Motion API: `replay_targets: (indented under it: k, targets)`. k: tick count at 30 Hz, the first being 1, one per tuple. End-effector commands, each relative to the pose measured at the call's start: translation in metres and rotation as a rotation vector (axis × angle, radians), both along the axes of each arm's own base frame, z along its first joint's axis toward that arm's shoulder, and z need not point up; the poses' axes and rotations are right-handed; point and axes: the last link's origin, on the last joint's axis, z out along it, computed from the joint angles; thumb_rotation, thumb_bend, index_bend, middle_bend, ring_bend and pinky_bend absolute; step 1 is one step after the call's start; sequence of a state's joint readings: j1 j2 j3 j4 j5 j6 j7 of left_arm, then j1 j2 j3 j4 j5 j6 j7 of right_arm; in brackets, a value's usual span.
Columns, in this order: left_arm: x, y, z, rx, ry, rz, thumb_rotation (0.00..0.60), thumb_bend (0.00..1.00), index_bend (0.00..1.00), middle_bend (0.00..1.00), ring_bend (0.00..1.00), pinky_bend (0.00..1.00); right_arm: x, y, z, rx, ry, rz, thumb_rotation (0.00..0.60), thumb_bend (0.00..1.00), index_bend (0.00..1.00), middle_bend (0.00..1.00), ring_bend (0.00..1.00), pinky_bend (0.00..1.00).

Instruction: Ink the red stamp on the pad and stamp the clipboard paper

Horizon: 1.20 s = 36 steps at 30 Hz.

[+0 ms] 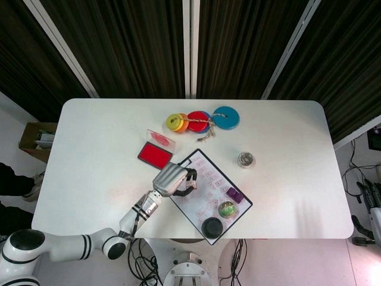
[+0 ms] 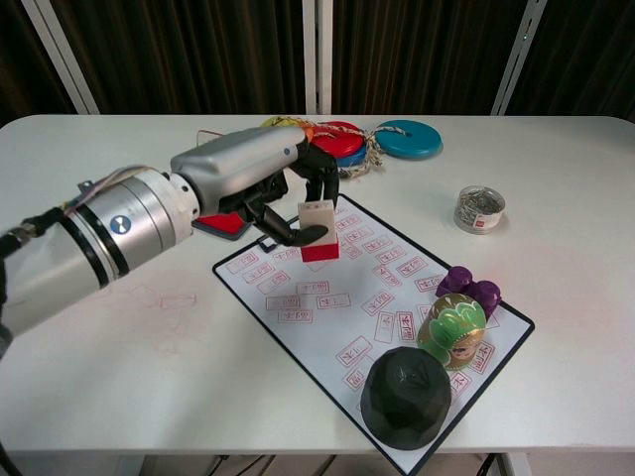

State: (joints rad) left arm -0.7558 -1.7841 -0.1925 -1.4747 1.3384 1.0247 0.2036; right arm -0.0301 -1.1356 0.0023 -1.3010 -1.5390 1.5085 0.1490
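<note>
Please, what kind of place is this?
Probably a robot test lab: a white table before dark slatted walls, the left hand holding a stamp, cables on the floor.

Light was bright and even from overhead. The white tabletop showed soft glare and faint shadows. Both views were sharp.
</note>
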Motion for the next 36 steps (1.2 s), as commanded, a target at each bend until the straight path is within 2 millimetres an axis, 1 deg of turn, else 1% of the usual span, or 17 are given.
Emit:
replay_targets:
  k: [1,4,7,12,15,18,24,30,36]
  targets:
    - [-0.003,0.006,0.050,0.094,-0.028,0.016,0.600,0.52,0.68,0.70,1.00,1.00,0.001,0.000,0.000,0.002,-0.001,0.004,0.600,0.25,0.00,0.00,0.00,0.00]
    - [-0.021,0.003,0.069,0.136,0.008,0.044,0.600,0.51,0.67,0.70,1.00,1.00,0.001,0.000,0.000,0.001,-0.002,0.006,0.600,0.25,0.00,0.00,0.00,0.00]
    - [-0.049,-0.004,0.080,0.173,0.056,0.077,0.600,0.51,0.67,0.69,1.00,1.00,0.001,0.000,-0.001,0.002,-0.003,0.007,0.600,0.25,0.00,0.00,0.00,0.00]
    - [-0.103,-0.022,0.080,0.182,0.093,0.150,0.600,0.50,0.66,0.69,1.00,1.00,0.001,-0.001,-0.006,0.016,-0.007,0.011,0.600,0.25,0.00,0.00,0.00,0.00]
    - [-0.125,-0.031,0.076,0.163,0.077,0.180,0.600,0.50,0.66,0.68,1.00,1.00,0.002,-0.002,-0.010,0.028,-0.009,0.014,0.600,0.25,0.00,0.00,0.00,0.00]
    - [-0.143,-0.037,0.074,0.168,0.054,0.190,0.600,0.50,0.64,0.67,1.00,1.00,0.003,-0.001,-0.011,0.033,-0.007,0.019,0.600,0.25,0.00,0.00,0.00,0.00]
    - [-0.167,-0.038,0.066,0.177,0.050,0.194,0.600,0.50,0.64,0.67,1.00,1.00,0.005,0.000,-0.008,0.024,-0.001,0.022,0.600,0.25,0.00,0.00,0.00,0.00]
    - [-0.187,-0.041,0.054,0.162,0.044,0.205,0.600,0.50,0.64,0.67,1.00,1.00,0.012,-0.001,0.003,-0.014,0.001,0.045,0.600,0.25,0.00,0.00,0.00,0.00]
    - [-0.200,-0.044,0.042,0.155,0.068,0.195,0.600,0.50,0.64,0.67,1.00,1.00,0.013,-0.001,0.004,-0.016,0.000,0.037,0.600,0.25,0.00,0.00,0.00,0.00]
